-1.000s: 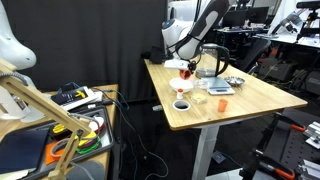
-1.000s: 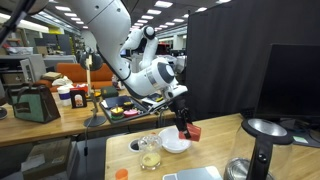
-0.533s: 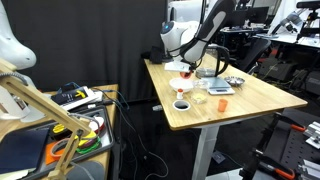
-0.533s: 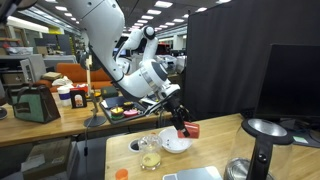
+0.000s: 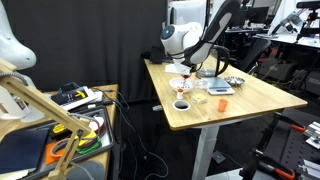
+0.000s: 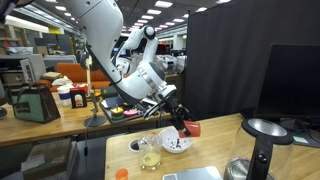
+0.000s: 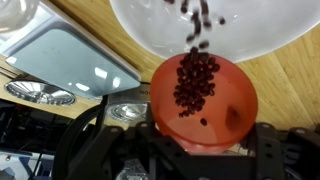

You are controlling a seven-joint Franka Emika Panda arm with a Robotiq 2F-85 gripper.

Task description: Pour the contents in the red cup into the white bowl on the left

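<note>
Beans point(image 7: 195, 85), small and dark, spill from the tilted red cup point(image 7: 225, 115) at the centre of the wrist view into the white bowl point(image 7: 140, 30) along the upper edge. The gripper point(image 7: 190, 140) is clamped around the cup, with its fingers point(image 7: 270, 150) showing at lower left and lower right. In an exterior view, the cup point(image 6: 192, 129) hangs tipped just above the bowl point(image 6: 176, 146) on the wooden table point(image 6: 220, 135), near mid-frame.
</note>
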